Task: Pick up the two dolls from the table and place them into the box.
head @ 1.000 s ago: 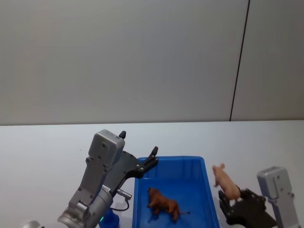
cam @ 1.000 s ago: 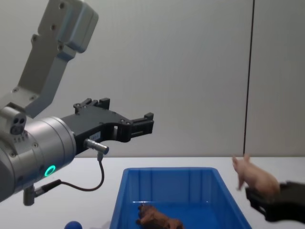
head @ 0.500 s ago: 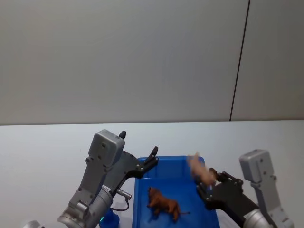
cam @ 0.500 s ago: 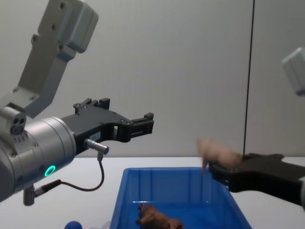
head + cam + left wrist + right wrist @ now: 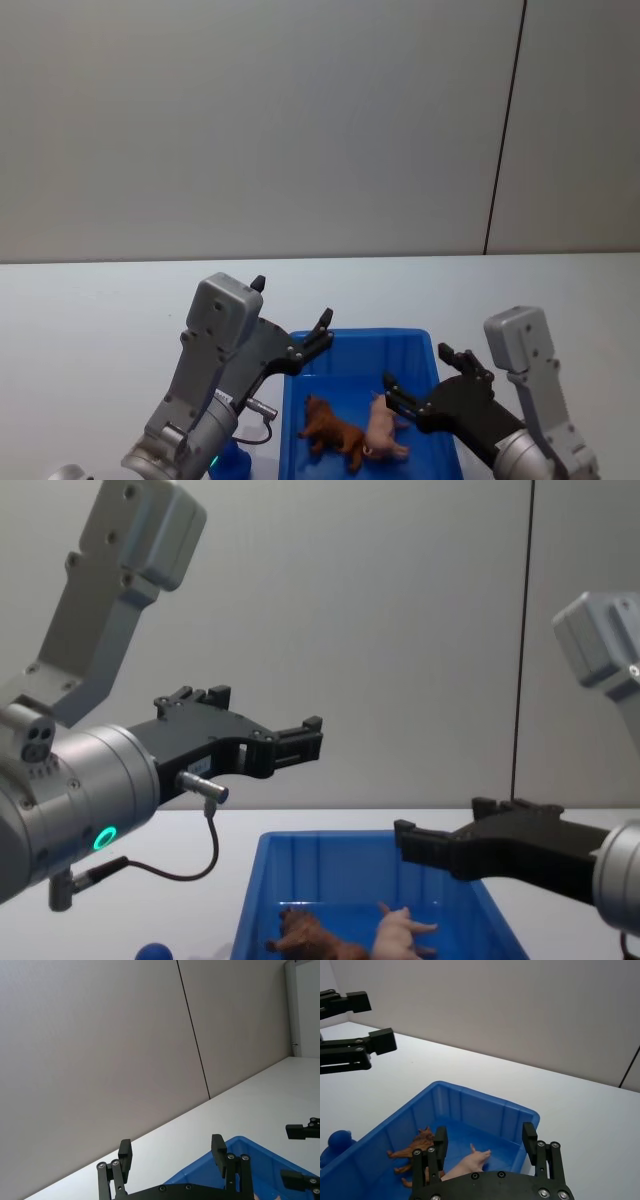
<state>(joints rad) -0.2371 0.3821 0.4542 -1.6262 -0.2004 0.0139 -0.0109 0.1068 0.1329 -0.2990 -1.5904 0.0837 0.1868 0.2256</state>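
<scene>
- Box [image 5: 359,338]: bright blue bin with faint vertical ribs inside, standing on the white table [image 5: 100,300] in front of the robot.
- Brown doll [image 5: 330,432]: lies on the floor of the box, towards its left half, legs stretched out.
- Pink doll [image 5: 382,430]: lies on the box floor just to the right of the brown doll. Whether the two touch cannot be told.
- Right gripper [image 5: 485,1133]: hangs above the right half of the box, higher than the rim. Its jaws are spread wide and grip nothing. In the right wrist view the pink doll lies directly below the gap between them, free of both fingers.
- Left gripper [image 5: 171,1146]: held in the air near the box's far left corner, well above the table in the chest view. Its jaws are also spread wide and hold nothing.
- Small blue object [image 5: 337,1140]: rests on the table just outside the box's left wall. It has a round head on a wider body.
- Background: a plain grey wall [image 5: 250,130] with one dark vertical seam [image 5: 505,130] rises behind the table.
</scene>
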